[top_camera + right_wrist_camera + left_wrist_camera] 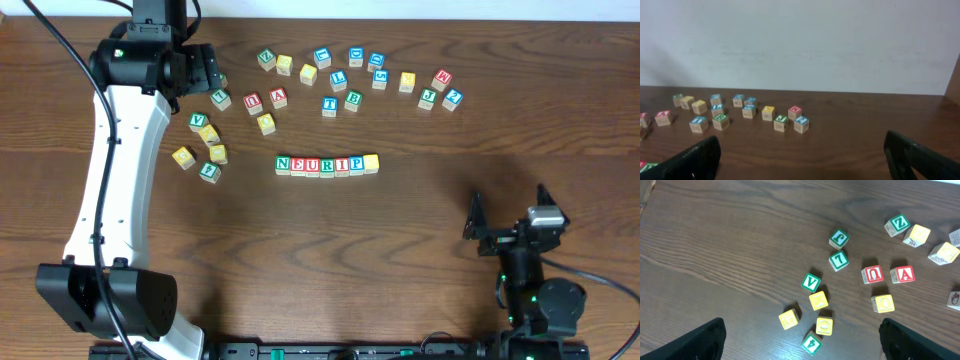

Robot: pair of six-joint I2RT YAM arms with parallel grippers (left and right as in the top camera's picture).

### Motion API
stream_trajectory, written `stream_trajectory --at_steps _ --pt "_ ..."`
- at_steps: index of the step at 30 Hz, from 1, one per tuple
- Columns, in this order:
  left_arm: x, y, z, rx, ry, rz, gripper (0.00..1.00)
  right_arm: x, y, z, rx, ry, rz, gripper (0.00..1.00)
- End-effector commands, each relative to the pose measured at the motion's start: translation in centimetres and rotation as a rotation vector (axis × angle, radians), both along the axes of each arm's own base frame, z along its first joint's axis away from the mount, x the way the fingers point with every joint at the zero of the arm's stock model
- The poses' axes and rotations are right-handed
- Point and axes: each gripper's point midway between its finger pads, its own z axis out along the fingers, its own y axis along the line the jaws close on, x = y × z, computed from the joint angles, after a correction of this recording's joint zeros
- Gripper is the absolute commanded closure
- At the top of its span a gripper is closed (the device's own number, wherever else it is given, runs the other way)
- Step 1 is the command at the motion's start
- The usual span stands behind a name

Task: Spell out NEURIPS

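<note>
Seven cubes stand in a straight row at mid-table: green N [283, 164], red E [298, 165], red U [313, 165], green R [327, 165], red I [342, 165], blue P [356, 164] and a plain yellow-topped cube [371, 162], each touching its neighbour. My left gripper [205, 70] hangs open over the back left of the table, far from the row; its wrist view shows only loose cubes between its fingers [700, 340]. My right gripper [508, 215] is open near the front right, holding nothing, its fingertips [910, 155] wide apart.
Loose lettered cubes lie in an arc along the back [350, 75]. A small cluster [205, 140] sits back left, seen below my left gripper [801, 335] with a green V cube [811, 282] and a red A cube [902, 274]. A pale wall [800, 45] rises behind the table.
</note>
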Motion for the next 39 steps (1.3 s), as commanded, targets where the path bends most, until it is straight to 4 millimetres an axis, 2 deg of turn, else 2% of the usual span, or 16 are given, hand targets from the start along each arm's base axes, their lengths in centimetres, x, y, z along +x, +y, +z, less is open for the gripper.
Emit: stream_trajectory --at_steps 1,6,12,39 --pt "0.0 0.4 0.0 0.011 0.001 0.011 0.03 -0.4 0.0 -0.8 0.013 -0.024 0.003 0.01" --pt "0.0 0.4 0.0 0.011 0.001 0.011 0.03 -0.6 0.0 -2.1 0.011 -0.038 -0.002 0.01" --pt "0.0 0.4 0.0 0.011 0.001 0.011 0.03 -0.8 -0.2 -5.2 0.023 0.085 -0.011 0.01" --pt "0.0 0.4 0.0 0.011 0.001 0.011 0.03 -0.8 -0.1 -5.1 0.023 0.083 -0.010 0.01"
